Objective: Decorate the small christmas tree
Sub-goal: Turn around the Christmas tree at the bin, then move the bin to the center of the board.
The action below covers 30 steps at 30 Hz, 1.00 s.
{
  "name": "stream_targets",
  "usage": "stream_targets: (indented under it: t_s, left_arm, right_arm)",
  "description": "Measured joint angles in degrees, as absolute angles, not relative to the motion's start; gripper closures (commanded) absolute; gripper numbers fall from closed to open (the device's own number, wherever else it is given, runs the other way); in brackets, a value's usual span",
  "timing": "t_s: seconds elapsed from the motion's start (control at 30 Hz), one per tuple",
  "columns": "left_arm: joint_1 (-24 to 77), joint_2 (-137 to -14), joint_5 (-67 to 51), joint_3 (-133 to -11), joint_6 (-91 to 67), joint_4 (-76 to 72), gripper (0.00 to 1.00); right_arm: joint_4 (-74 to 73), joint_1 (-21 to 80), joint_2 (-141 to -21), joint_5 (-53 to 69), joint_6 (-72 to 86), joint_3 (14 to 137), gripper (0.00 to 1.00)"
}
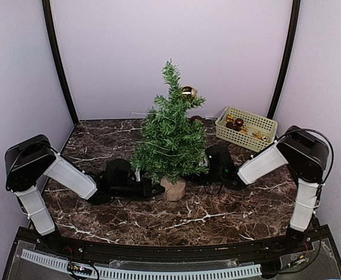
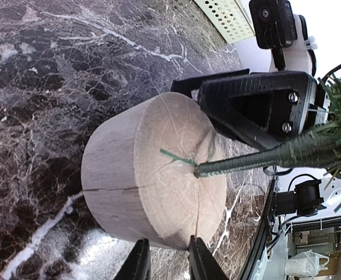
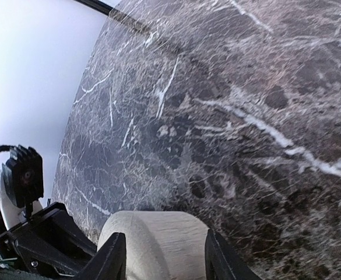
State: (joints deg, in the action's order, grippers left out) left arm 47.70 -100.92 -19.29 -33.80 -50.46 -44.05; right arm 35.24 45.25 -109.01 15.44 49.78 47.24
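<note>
The right gripper (image 3: 164,238) was opening at the stump (image 2: 153,169). At 9 o'clock, the left gripper (image 2: 169,249) had narrow jaws and an unclear grip. Pushing risked toppling the tree (image 1: 170,134).

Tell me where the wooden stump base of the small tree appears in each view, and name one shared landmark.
Top external: the stump base is low in the centre, under the tree.
Left wrist: middle of the picture, large, seen sideways, with the trunk pointing right.
Right wrist: bottom edge, centre, between the jaws of the right gripper.
Shared landmark: the dark marble table with white veins.
</note>
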Motion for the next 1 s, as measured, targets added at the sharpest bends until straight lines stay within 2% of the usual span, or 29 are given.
stream_targets:
  t_s: [0.23, 0.5, 0.63, 0.73, 0.87, 1.0]
  left_arm:
    - [47.8, -95.4, -17.0, -30.0, -50.7, -41.4, 0.48]
    - [44.3, -75.8, -9.7, -24.9, -49.5, -26.7, 0.31]
    - [38.9, -67.0, -9.0, -25.2, -47.2, -17.5, 0.28]
    - [33.5, -63.3, -9.7, -28.2, -43.8, -8.6, 0.27]
    - [26.0, -62.5, -13.3, -35.4, -38.2, 0.4, 0.27]
    - [18.0, -62.7, -17.5, -43.8, -31.1, 7.2, 0.26]
  right_arm:
    - [35.1, 42.6, -105.6, 14.8, 48.3, 43.6, 0.39]
    - [24.5, 35.8, -85.8, 10.7, 43.6, 33.8, 0.23]
    - [14.2, 31.0, -76.1, 7.2, 40.5, 33.6, 0.21]
    - [4.7, 27.1, -72.6, 4.4, 37.0, 38.2, 0.22]
    - [-5.2, 21.7, -74.7, 1.3, 32.4, 48.7, 0.24]
    - [-10.4, 16.4, -81.6, -0.9, 27.9, 60.7, 0.25]
